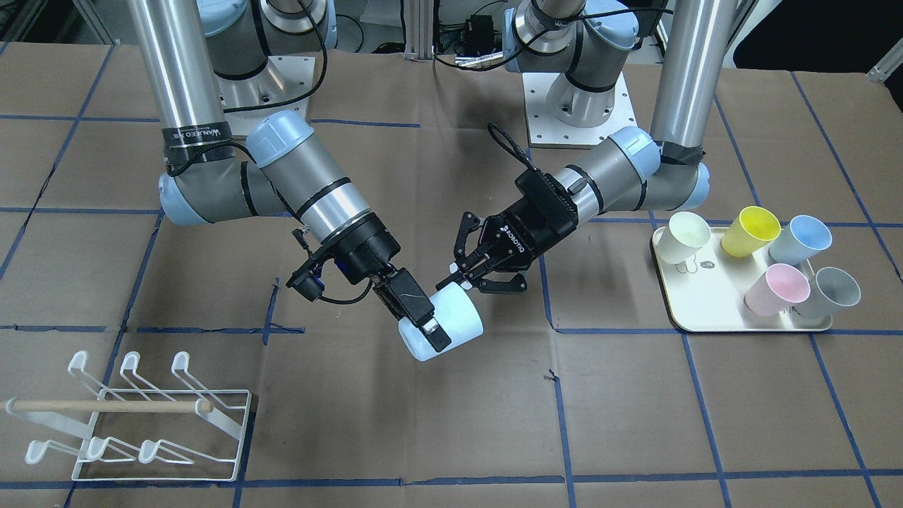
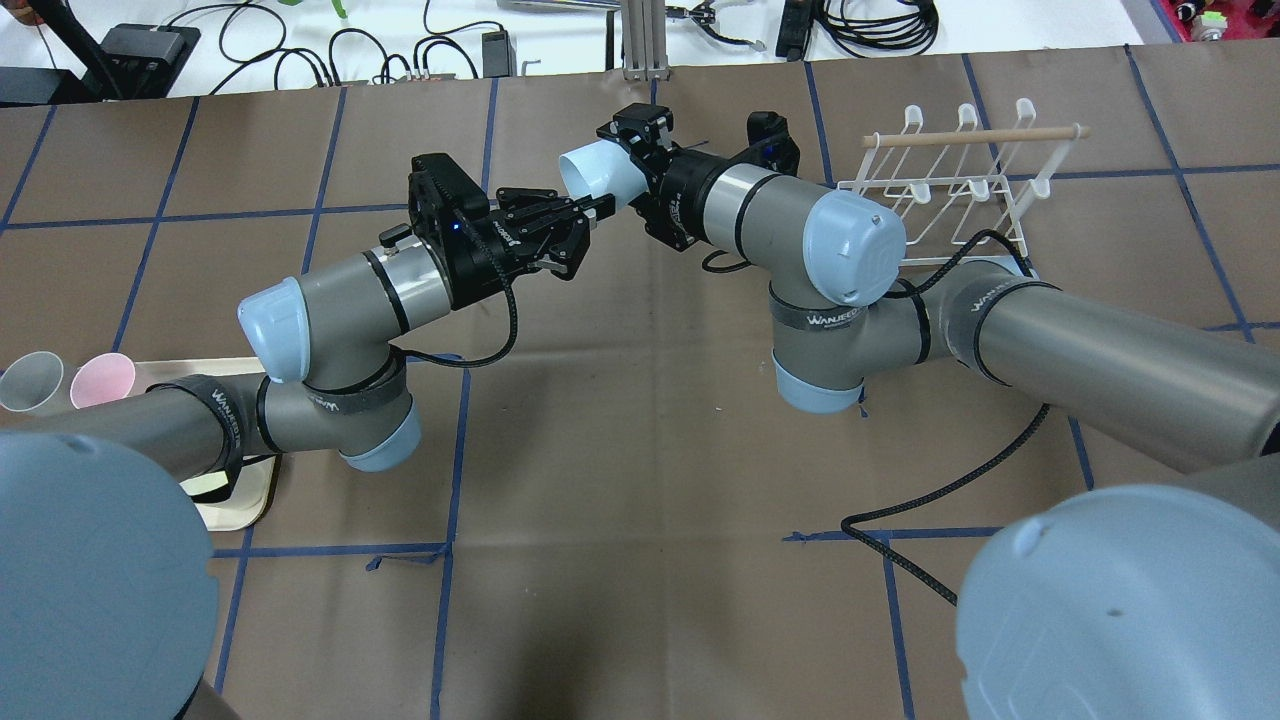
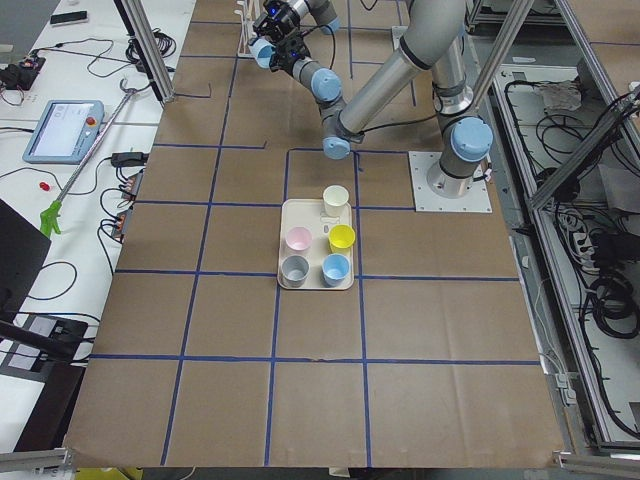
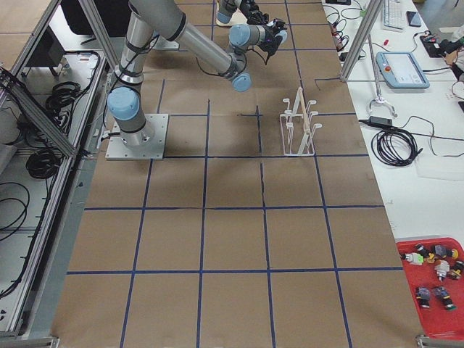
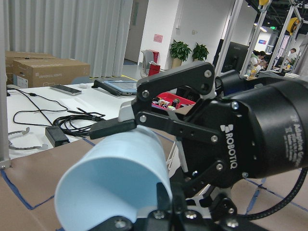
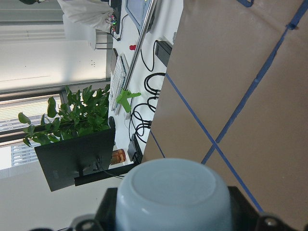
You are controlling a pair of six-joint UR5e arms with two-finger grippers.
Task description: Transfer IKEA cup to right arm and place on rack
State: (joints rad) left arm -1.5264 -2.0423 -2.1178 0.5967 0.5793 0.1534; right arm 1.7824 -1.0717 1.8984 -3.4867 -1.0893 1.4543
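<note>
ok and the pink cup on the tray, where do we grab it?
Probably its rim wall, from straight above, one finger inside. The pink cup stands upright, mouth open upward, on the cream tray, and the grey cup sits close beside it, leaving little room around the body.

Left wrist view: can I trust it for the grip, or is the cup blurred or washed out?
Left wrist view: cup slightly soft at its near rim, evenly lit; the right gripper's fingers on it are sharp. Right wrist view: cup base soft, background washed out. Front-facing view: crisp, evenly lit.
</note>
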